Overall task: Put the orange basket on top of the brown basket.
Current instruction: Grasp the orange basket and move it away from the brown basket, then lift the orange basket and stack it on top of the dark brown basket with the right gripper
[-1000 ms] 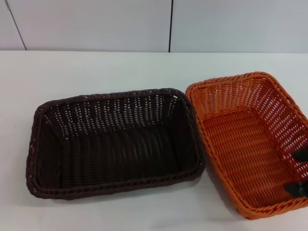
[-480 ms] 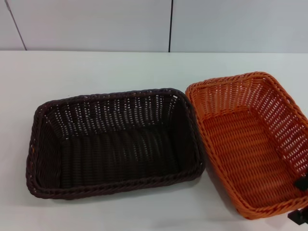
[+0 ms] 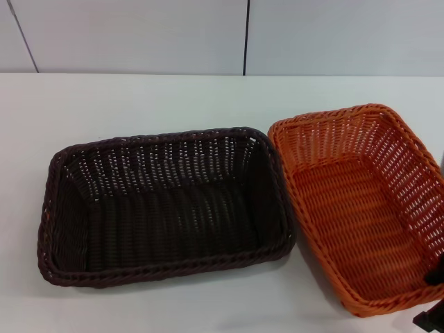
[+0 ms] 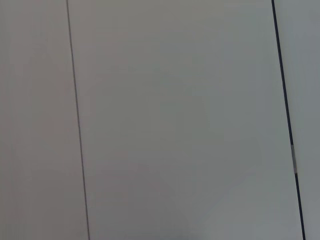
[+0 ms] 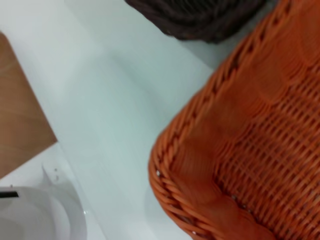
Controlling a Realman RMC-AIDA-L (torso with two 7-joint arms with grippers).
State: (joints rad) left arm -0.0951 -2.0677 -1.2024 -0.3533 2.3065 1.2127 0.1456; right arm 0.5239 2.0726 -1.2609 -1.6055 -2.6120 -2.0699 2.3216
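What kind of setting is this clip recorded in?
Probably a lab or test bench, not a home: a bare white table, plain pale wall panels behind, and just an orange basket and a brown basket laid out.

No legible txt, labels or nos. on anything.

Head camera looks down from above onto the white table (image 3: 173, 97), both baskets in frame. Right wrist camera sits very close over the orange basket (image 5: 260, 150), catching the brown basket (image 5: 200, 20) beyond, both shared with the head view. Left wrist camera faces only a pale panelled wall (image 4: 175, 125).
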